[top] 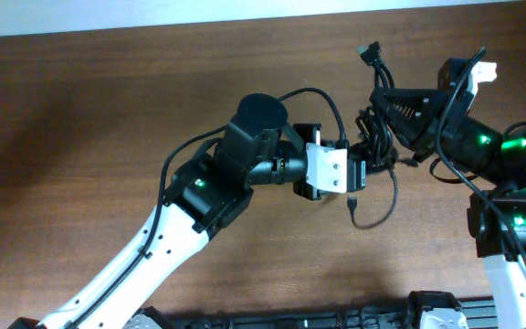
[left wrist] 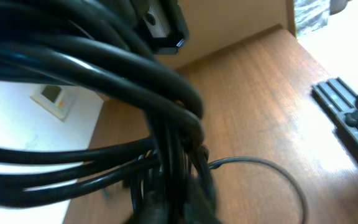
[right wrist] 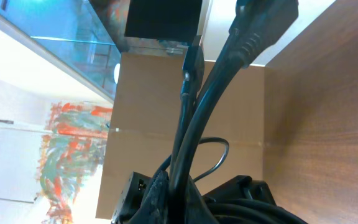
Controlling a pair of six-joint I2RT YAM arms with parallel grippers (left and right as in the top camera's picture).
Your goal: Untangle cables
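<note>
Both left pincer (top: 360, 174) and right pincer (top: 378, 114) clamp the cables (top: 394, 196).

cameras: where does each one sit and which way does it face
Overhead: above the table, looking straight down; left gripper and right gripper show, both at the cables.
Left wrist: on the left wrist, looking along the tabletop past close, blurred cables; own fingers not made out.
Right wrist: on the right wrist, looking along the cables toward a wall; own fingers not clear.
Shared: all three see the cables and the table.

Overhead straight down; both wrists close on cables (left wrist: 166, 118)
</note>
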